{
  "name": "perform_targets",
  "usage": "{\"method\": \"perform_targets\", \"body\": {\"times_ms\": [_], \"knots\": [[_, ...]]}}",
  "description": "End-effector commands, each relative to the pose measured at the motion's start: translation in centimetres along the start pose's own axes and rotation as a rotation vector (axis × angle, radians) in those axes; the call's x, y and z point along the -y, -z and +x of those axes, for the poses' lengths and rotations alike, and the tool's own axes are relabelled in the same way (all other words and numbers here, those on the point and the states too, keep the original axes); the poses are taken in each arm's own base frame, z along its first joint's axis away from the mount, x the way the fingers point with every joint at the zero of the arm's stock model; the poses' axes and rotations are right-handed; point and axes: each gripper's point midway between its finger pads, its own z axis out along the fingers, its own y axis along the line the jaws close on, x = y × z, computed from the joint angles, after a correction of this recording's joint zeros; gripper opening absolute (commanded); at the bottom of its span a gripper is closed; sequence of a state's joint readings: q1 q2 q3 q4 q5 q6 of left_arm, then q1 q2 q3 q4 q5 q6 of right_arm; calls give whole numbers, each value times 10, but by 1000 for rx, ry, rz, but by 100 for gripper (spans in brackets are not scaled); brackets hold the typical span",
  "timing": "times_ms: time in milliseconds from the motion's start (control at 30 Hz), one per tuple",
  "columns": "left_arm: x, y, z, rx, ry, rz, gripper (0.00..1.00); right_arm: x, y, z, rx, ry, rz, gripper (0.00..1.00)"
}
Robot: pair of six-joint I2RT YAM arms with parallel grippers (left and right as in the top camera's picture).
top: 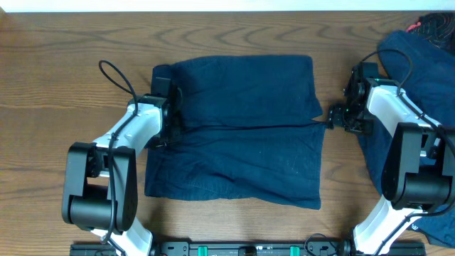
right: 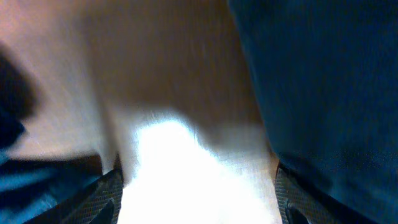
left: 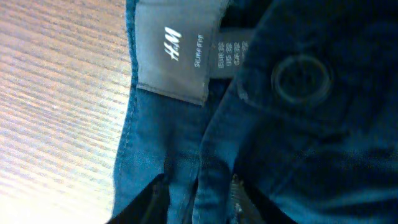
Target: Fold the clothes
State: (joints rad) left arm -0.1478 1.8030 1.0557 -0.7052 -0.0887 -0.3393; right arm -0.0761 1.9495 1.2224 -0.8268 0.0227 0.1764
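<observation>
Navy shorts (top: 242, 142) want an even lift: move your right claw (top: 331, 118), spread wide at 3 o'clock, onto their edge; whether your left claw (top: 173, 117) at 9 o'clock grips is unclear.

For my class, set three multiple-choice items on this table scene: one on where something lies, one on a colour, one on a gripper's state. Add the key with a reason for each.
1. Where does the unfolded heap of clothes lie?
A) by the right arm
B) by the left arm
C) midway between the arms

2. What colour is the sewn label?
A) red
B) grey
C) yellow

3. The right gripper is:
A) shut on cloth
B) open over bare table
C) out of view

Key:
1 A: the overhead view shows it at the robot's right edge.
2 B: the left wrist view shows grey with pale lettering.
3 B: its fingers stand wide apart with only wood between them.
</observation>
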Motion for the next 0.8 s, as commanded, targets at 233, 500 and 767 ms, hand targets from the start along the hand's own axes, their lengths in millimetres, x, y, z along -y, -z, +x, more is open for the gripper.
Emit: {"method": "perform_targets", "body": {"times_ms": [233, 500, 767], "knots": [[-9, 98, -7, 124, 24, 83, 52, -21, 70, 24, 25, 115, -135, 75], [6, 86, 36, -38, 20, 188, 33, -82, 81, 65, -40, 304, -231, 72], [11, 42, 63, -85, -12, 176, 29, -111, 49, 99, -74, 353, -223, 67]]}}
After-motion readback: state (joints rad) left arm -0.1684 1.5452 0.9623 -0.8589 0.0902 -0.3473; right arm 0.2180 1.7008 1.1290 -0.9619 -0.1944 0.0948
